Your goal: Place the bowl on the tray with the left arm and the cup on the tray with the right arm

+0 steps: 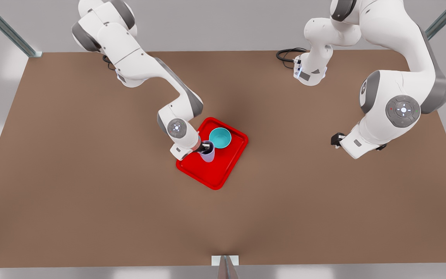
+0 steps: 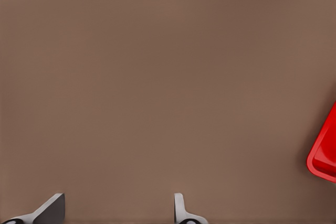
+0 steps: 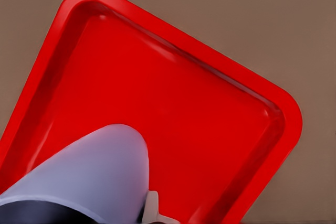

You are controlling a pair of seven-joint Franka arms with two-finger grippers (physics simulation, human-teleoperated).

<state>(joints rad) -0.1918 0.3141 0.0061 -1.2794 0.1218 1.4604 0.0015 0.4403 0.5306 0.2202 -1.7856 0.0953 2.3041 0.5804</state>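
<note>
table (image 1: 91,201) brown | tray (image 1: 223,170) red, mid-table | bowl (image 1: 220,138) teal, set on tray | cup (image 1: 207,155) lavender, over tray, pinched by right gripper (image 1: 206,147) | left gripper (image 2: 118,211) spread over bare table, well apart from tray

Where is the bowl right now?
In the front view the bowl sits inside the tray, at its far end, just right of the cup that the right gripper grips.
</note>
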